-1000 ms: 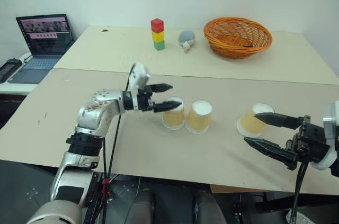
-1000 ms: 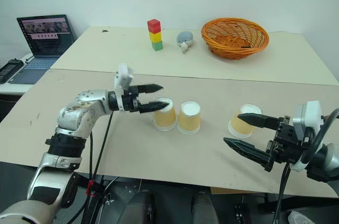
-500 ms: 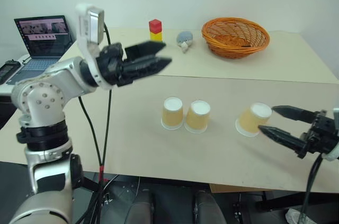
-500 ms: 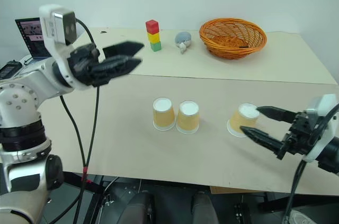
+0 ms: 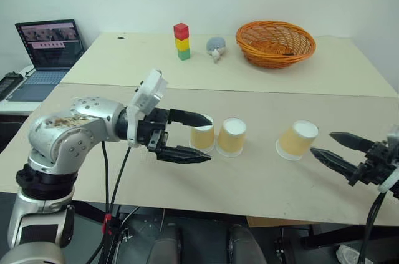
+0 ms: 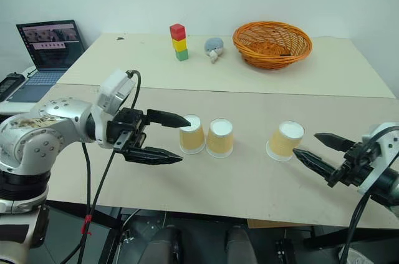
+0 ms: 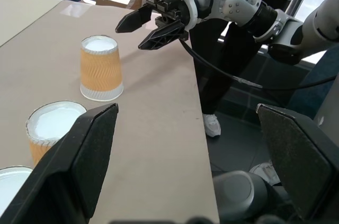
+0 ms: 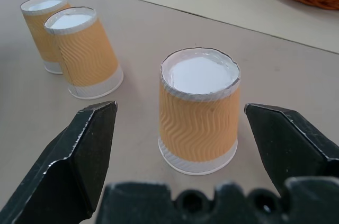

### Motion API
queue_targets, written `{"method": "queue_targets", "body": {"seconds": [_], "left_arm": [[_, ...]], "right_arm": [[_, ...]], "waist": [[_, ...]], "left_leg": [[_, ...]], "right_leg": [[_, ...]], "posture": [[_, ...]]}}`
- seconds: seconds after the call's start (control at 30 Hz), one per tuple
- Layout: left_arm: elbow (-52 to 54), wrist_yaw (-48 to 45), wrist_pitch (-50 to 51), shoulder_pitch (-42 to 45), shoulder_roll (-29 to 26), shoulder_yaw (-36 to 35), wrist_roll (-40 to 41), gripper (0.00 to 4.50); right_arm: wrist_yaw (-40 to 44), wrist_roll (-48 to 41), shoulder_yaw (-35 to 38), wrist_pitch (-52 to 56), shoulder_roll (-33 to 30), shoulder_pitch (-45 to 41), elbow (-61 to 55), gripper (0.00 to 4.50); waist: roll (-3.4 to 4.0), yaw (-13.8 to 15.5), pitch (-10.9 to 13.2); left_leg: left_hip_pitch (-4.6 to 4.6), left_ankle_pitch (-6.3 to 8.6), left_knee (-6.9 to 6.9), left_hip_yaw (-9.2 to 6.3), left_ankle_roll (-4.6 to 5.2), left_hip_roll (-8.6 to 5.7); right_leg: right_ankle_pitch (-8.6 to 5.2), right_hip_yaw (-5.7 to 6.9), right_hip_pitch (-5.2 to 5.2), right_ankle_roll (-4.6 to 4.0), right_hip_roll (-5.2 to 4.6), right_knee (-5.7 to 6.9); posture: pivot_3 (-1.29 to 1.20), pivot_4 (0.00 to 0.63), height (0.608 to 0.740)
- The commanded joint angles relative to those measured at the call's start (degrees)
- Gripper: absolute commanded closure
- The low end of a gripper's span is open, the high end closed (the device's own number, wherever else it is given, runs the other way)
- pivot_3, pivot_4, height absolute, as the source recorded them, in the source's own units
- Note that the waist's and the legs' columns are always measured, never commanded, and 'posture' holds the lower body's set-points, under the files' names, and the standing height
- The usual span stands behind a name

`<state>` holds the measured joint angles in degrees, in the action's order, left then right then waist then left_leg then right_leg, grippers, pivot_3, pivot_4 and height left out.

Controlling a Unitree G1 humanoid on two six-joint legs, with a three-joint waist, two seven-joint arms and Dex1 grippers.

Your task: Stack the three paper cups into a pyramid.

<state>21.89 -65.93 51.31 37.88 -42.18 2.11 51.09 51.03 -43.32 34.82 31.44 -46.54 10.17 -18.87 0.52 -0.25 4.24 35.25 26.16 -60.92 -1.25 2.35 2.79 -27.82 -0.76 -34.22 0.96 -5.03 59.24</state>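
Three tan paper cups stand upside down on the beige table (image 5: 156, 176). The left cup (image 5: 203, 139) and middle cup (image 5: 231, 137) stand side by side, almost touching; the right cup (image 5: 297, 140) stands alone, further right. My left gripper (image 5: 211, 140) is open and empty. It points right along the row, just left of and nearer than the left cup, and one finger crosses that cup's top. My right gripper (image 5: 321, 143) is open and empty, just right of the right cup (image 8: 198, 110) and apart from it. The right wrist view frames this cup between my fingers (image 8: 85, 150).
On the far table stand a red-yellow-green block tower (image 5: 181, 40), a grey soft toy (image 5: 216, 46) and a wicker basket (image 5: 275, 42). A laptop (image 5: 48, 45) sits at the far left. The table's front edge runs just below both grippers.
The left arm swung up high and came back down beside the left cup. The right gripper drew back to the right, leaving the right cup standing outside its fingers.
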Motion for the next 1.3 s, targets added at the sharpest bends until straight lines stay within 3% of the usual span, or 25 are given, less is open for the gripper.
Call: {"method": "queue_targets", "body": {"seconds": [0.03,0.83,1.07,1.3], "left_arm": [[0.82,1.53,-1.03,0.33,1.16,-2.04,1.11,0.02],[2.26,7.87,0.65,-2.38,-0.05,-6.2,5.43,0.02],[2.16,9.11,1.12,-5.45,-1.54,-9.07,6.06,0.0],[-1.43,6.56,-1.45,-14.74,-7.41,-13.5,1.81,0.0]], "right_arm": [[0.01,0.06,0.07,-1.47,-0.04,-2.88,1.74,0.0],[1.51,5.03,-10.07,-4.37,2.68,-15.06,11.92,0.0],[1.07,5.09,-10.75,-4.59,3.94,-17.17,12.67,1.89],[1.65,3.7,-10.42,-3.72,3.02,-21.32,12.49,1.89]], "waist": [[0.0,-0.11,0.01],[0.05,-0.44,0.02],[0.08,-0.54,0.02],[0.19,-0.8,0.08]], "left_leg": [[-0.04,0.0,0.0,-0.01,0.0,0.0],[-0.08,0.0,0.0,-0.06,0.01,-0.04],[-0.09,0.0,0.0,-0.06,0.01,-0.03],[-0.09,0.0,0.01,-0.08,0.01,-0.02]], "right_leg": [[0.0,0.01,-0.02,0.0,-0.02,0.0],[0.0,-0.01,-0.02,0.01,-0.09,0.08],[0.0,-0.01,-0.05,0.01,-0.1,0.1],[0.0,-0.02,-0.08,0.01,-0.11,0.12]], "posture": [[0.0,0.15,0.629],[0.0,0.15,0.629],[0.0,0.15,0.629],[0.0,0.15,0.629]]}}
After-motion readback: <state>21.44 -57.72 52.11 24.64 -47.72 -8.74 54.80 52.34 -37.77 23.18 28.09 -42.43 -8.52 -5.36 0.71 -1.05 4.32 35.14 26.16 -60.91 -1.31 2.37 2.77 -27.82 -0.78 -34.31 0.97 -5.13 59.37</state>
